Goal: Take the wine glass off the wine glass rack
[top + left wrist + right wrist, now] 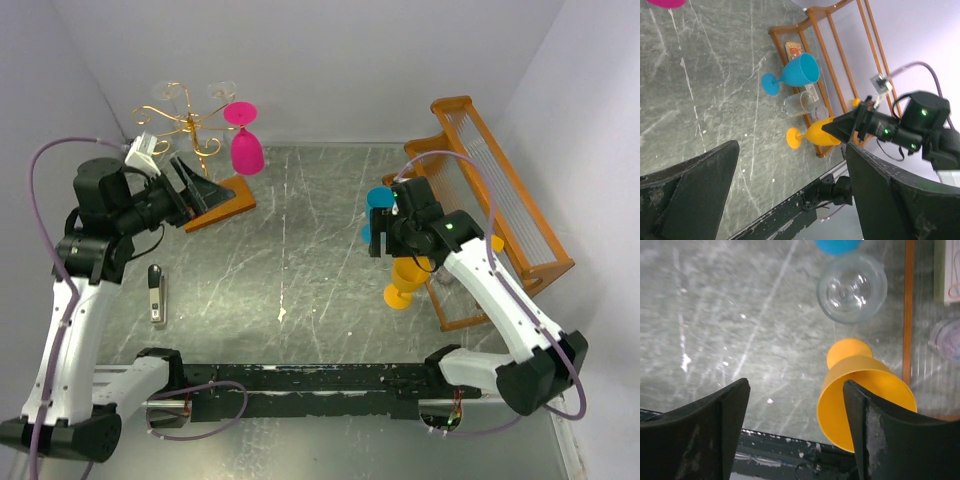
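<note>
The gold wire wine glass rack stands at the back left on its wooden base. A pink wine glass hangs upside down from one arm, and two clear glasses hang from other arms. My left gripper is open and empty, well above the base and below the pink glass; in its own view the fingers frame bare table. My right gripper is open over a yellow glass, whose rim sits at the right finger, not clamped.
A blue glass and a clear glass stand beside the yellow one, next to the big orange wooden rack at the right. A small black and silver tool lies near the left arm.
</note>
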You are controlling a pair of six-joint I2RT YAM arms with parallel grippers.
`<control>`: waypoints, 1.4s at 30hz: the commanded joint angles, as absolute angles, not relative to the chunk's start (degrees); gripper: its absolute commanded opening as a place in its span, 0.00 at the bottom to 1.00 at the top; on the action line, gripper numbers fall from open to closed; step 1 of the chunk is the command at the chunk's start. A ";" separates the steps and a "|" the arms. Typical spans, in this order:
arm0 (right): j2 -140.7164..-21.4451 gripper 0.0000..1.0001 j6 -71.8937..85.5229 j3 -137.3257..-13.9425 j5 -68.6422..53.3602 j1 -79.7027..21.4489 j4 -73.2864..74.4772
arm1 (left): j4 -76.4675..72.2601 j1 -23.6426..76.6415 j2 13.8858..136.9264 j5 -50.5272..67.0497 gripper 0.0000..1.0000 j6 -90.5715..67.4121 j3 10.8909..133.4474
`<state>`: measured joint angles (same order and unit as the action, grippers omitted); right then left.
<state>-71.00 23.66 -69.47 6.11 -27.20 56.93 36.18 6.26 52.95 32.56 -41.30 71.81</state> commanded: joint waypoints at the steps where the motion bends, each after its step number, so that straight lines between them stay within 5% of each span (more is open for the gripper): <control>1: -66.80 0.79 22.09 -70.81 4.00 -26.89 48.91 | 31.63 6.68 58.58 32.64 0.98 -43.56 79.11; 17: -56.82 0.83 16.84 -65.44 0.91 -26.94 38.60 | 39.68 6.81 88.22 17.07 0.82 -40.10 111.59; 26: -50.22 0.83 14.45 -64.75 9.04 -26.89 36.60 | 37.04 7.82 96.65 10.29 0.67 -41.39 116.37; 42: -45.08 0.85 13.05 -63.00 12.40 -26.89 35.39 | 36.48 9.82 104.49 9.89 0.59 -41.75 120.15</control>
